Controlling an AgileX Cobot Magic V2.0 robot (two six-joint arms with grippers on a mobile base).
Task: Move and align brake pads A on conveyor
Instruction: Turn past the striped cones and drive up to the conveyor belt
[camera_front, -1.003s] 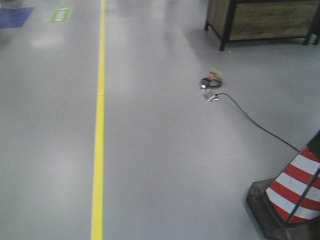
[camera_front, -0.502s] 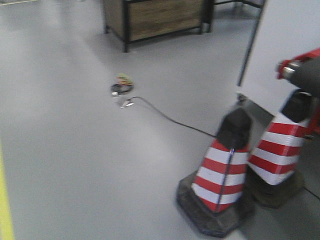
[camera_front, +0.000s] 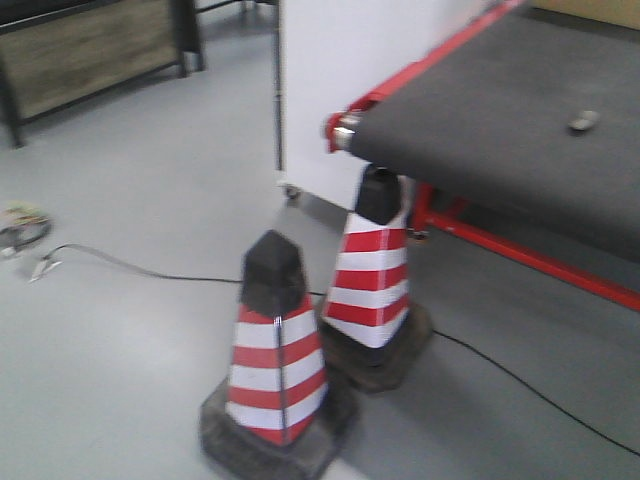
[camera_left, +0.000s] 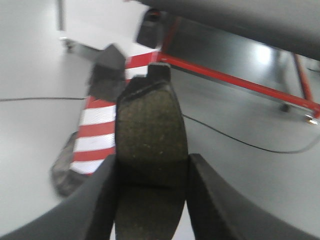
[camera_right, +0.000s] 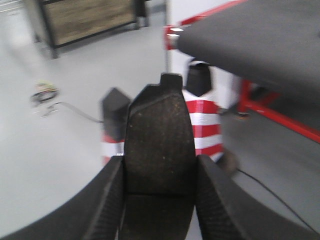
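Observation:
In the left wrist view my left gripper (camera_left: 151, 172) is shut on a dark-grey brake pad (camera_left: 150, 125) that stands up between the fingers (camera_left: 102, 200), groove level with the fingertips. The right wrist view shows the same: my right gripper (camera_right: 160, 175) is shut on another brake pad (camera_right: 160, 132). The conveyor (camera_front: 500, 110), a dark belt with a red edge, fills the front view's upper right, also showing as conveyor (camera_left: 240, 15) and conveyor (camera_right: 270, 35). A small grey object (camera_front: 583, 121) lies on the belt, too blurred to identify. Neither gripper appears in the front view.
Two red-and-white traffic cones (camera_front: 275, 360) (camera_front: 375, 285) stand on the grey floor before the conveyor's end. A black cable (camera_front: 140, 268) runs across the floor to a bundle (camera_front: 22, 225) at left. A wooden crate (camera_front: 90, 50) and a white panel (camera_front: 340, 80) stand behind.
The front view has swung right: the yellow floor line left the frame, the cones slid in from the right, and the conveyor has come into view.

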